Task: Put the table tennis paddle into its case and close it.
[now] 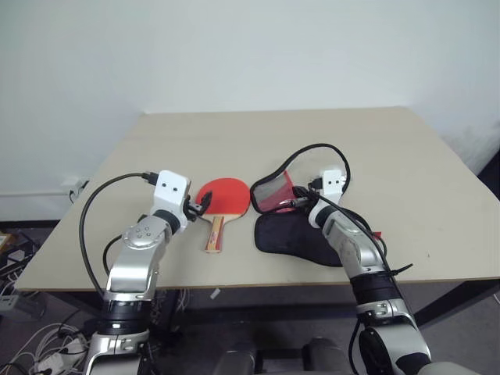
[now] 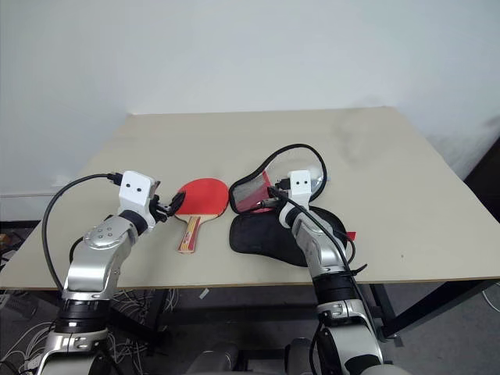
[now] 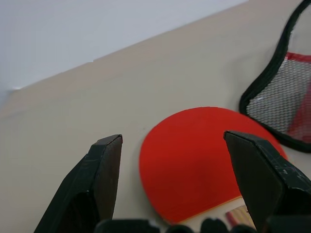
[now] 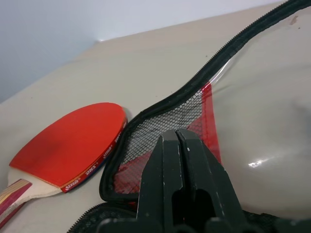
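While the table tennis paddle point(image 1: 221, 199) lies flat on the table point(image 1: 391, 148), red face up, its round blade points toward twelve o'clock and its striped wooden handle toward six. Just beside it at three o'clock sits the case point(image 1: 293, 226), unzipped: the lower half rests flat on the tabletop as a dark fabric shape, and the upper flap, with mesh lining and a red panel edged in black zip, stands lifted off it. In the right wrist view the paddle's blade edge lies very close to the raised flap's rim, though contact cannot be told.

Over the case, the right gripper point(image 4: 179, 145) has its two black fingers pressed together on the mesh-and-red edge of the raised flap, pinching it and holding it up. At nine o'clock of the paddle, the left gripper point(image 3: 177, 167) hovers with its fingers point(image 3: 99, 179) spread wide, one on each side of the red blade as its wrist view shows, grasping nothing.
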`<state>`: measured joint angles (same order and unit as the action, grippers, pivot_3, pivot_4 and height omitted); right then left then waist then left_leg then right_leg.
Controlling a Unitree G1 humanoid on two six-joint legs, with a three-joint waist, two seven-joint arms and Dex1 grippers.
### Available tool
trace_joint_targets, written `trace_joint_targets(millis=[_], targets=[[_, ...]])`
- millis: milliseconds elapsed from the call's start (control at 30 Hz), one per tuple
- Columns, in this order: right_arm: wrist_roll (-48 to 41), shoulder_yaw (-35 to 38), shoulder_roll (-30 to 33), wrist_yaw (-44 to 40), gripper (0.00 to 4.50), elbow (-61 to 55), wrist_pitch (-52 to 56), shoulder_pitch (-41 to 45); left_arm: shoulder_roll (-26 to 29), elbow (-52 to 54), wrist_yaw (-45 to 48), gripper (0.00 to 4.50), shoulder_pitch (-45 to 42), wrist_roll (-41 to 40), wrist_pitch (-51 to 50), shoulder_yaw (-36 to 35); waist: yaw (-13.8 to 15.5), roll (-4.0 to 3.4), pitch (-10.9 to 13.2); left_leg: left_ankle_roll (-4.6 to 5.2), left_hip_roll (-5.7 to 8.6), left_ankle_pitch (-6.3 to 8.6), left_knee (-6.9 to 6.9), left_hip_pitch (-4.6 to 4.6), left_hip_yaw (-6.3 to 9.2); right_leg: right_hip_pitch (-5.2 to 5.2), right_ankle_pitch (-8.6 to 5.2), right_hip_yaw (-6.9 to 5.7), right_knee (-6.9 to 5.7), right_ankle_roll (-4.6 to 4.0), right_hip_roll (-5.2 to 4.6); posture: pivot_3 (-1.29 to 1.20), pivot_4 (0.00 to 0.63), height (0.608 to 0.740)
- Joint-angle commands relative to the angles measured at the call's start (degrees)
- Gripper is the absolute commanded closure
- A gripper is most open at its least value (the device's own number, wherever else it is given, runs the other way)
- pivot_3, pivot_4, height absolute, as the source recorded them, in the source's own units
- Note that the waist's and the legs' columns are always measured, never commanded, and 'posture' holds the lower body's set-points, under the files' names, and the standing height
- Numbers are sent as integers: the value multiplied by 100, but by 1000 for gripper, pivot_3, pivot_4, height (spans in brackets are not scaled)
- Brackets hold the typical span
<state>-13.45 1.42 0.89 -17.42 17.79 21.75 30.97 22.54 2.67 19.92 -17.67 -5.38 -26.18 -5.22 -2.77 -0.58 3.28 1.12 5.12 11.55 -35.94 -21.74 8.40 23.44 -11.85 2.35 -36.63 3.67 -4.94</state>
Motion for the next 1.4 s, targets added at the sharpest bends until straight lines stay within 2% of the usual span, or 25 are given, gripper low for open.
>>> trace_joint_targets(millis=[33, 400, 667, 767, 800, 1067, 1400], targets=[[-92, 199, 40, 26, 4500, 7, -206, 328, 35, -45, -17, 972, -185, 23, 199, -23, -3, 1, 0, 0, 1, 0, 0, 1, 0, -1, 0, 0, 0, 0, 0, 0, 0, 740], [-14, 164, 91, -180, 4500, 470, -395, 679, 60, 442, 160, 972, 344, -224, -103, -110, -4, 0, 1, 0, -1, 0, 7, 0, -3, 2, -2, 4, 5, -3, 0, 0, 0, 740], [-2, 168, 149, -300, 4500, 771, -546, 844, -233, 1402, 3, 972, 1088, -975, -1034, -626, 1, 0, 2, -1, -34, 1, 7, 0, -2, 1, -2, 1, 6, -4, -1, 0, 0, 740], [21, 130, 137, -335, 4500, 850, -588, 818, -329, 1524, -69, 446, 1180, -1081, -1210, -611, 0, 0, 2, 0, -36, 0, 6, 0, -2, -1, -3, -1, 5, -5, -1, 0, 0, 740], [22, 120, 130, -344, 4500, 851, -586, 814, -356, 1584, -80, 143, 1208, -1102, -1246, -586, -2, 0, 2, -1, -36, 0, 6, 1, -3, -2, -3, -1, 4, -5, -1, 0, 0, 740], [15, 119, 137, -384, 4500, 922, -578, 885, -531, 1695, -426, 44, 1121, -933, -1603, -225, -2, -1, 2, -2, -41, 1, 6, 0, -5, -1, -3, -1, 5, -5, 2, 0, 0, 740], [37, 100, 160, -434, 4500, 1039, -615, 977, -863, 1228, -910, 44, 635, -807, -2206, 98, -2, 0, 3, -1, -40, 1, 6, 0, -6, -2, -3, -3, 5, -4, 2, 0, 0, 740]])
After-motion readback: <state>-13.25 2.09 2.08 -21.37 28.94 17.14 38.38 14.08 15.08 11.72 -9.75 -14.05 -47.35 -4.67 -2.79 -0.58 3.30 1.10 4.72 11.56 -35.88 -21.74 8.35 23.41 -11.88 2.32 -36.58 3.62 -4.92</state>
